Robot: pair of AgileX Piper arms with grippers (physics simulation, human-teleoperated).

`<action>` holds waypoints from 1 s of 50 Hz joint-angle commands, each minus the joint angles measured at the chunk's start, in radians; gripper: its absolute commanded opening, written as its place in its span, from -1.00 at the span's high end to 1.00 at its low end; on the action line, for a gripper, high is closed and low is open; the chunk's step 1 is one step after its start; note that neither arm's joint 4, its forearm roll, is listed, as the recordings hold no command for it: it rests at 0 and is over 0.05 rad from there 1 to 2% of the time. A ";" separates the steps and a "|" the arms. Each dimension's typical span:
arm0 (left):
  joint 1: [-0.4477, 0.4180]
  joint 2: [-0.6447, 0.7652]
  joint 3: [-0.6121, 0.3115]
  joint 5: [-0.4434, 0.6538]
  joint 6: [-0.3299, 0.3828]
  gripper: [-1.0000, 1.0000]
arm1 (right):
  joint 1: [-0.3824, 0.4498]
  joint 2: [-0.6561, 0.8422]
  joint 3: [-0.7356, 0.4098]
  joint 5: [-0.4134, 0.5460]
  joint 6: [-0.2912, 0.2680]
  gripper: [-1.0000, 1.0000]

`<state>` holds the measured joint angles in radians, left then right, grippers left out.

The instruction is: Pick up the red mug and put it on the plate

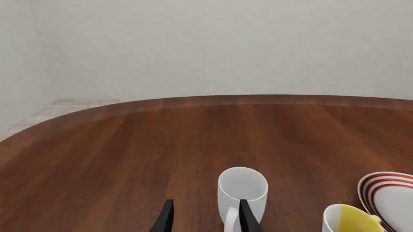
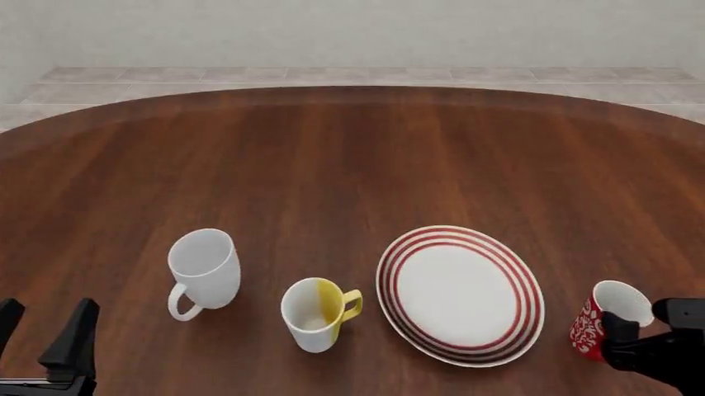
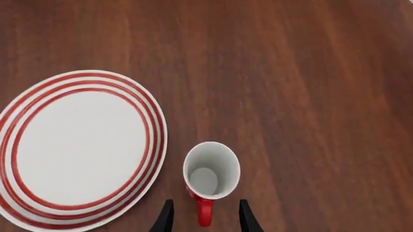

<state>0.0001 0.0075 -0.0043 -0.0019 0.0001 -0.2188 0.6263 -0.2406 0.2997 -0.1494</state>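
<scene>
1. The red mug (image 2: pixel 598 320) is the task's object, but the biggest thing in sight is the table (image 2: pixel 352 165), a dark wooden top with a curved far edge that fills most of the front view; a pale tiled floor and a blank wall sit along the upper frame.
2. The plate (image 2: pixel 461 294), white with red rings at its rim, lies flat at lower centre-right of the front view, bare on top.
3. The white mug (image 2: pixel 205 268) stands upright at lower left, its handle turned toward the camera.
4. The yellow mug (image 2: pixel 316 313), white and yellow, stands between the white mug and the plate, its handle pointing at the plate's rim.
5. The red mug stands upright at lower right, just beside the plate's right edge and not on it. In the right wrist view its white inside (image 3: pixel 211 169) shows from above, with the red handle pointing back between the fingers.
6. The right gripper (image 3: pixel 204 217) has its jaws spread apart, one finger on each side of the handle; neither touches it.
7. The left gripper (image 1: pixel 205 218) sits at the lower left corner of the front view, jaws parted and holding nothing, with the white mug just ahead.
</scene>
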 commanded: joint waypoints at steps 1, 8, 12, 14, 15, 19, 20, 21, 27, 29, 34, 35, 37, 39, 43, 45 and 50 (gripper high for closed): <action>0.000 0.000 0.000 0.000 0.000 -1.00 | 0.003 0.065 0.024 -0.073 0.004 -1.00; 0.000 0.000 0.000 0.000 0.000 -1.00 | -0.010 0.095 0.044 -0.116 0.005 -1.00; 0.000 0.000 0.000 0.000 0.000 -1.00 | -0.013 0.111 0.058 -0.136 0.010 -1.00; 0.000 0.000 0.000 0.000 0.000 -1.00 | -0.011 0.121 0.066 -0.147 0.020 -1.00; 0.000 0.000 0.000 0.000 0.000 -1.00 | -0.012 0.124 0.069 -0.150 0.022 -1.00; 0.000 0.000 0.000 0.000 0.000 -1.00 | -0.011 0.148 0.091 -0.180 0.032 -1.00; 0.000 0.000 0.000 0.000 0.000 -1.00 | -0.015 0.155 0.093 -0.187 0.034 -1.00; 0.000 0.000 0.000 0.000 0.000 -1.00 | -0.016 0.159 0.097 -0.193 0.033 -1.00; 0.000 0.000 0.000 0.000 0.000 -1.00 | -0.022 0.170 0.112 -0.210 0.039 -1.00; 0.000 0.000 0.000 0.000 0.000 -1.00 | -0.023 0.173 0.115 -0.213 0.044 -1.00; 0.000 0.000 0.000 0.000 0.000 -1.00 | -0.023 0.185 0.124 -0.229 0.043 -1.00; 0.000 0.000 0.000 0.000 0.000 -1.00 | -0.026 0.187 0.124 -0.231 0.041 -1.00; 0.000 0.000 0.000 0.000 0.000 -1.00 | -0.023 0.189 0.125 -0.232 0.044 -1.00; 0.000 0.000 0.000 0.000 0.000 -1.00 | -0.031 0.197 0.123 -0.242 0.038 -1.00; 0.000 0.000 0.000 0.000 0.000 -1.00 | -0.031 0.215 0.129 -0.261 0.042 -1.00; 0.000 0.000 0.000 0.000 0.000 -1.00 | -0.034 0.225 0.132 -0.271 0.041 -1.00; 0.000 0.000 0.000 0.000 0.000 -1.00 | -0.037 0.248 0.142 -0.298 0.042 -1.00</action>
<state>0.0000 0.0075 -0.0043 -0.0019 0.0001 -0.2495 0.8363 -0.1146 0.0449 -0.1091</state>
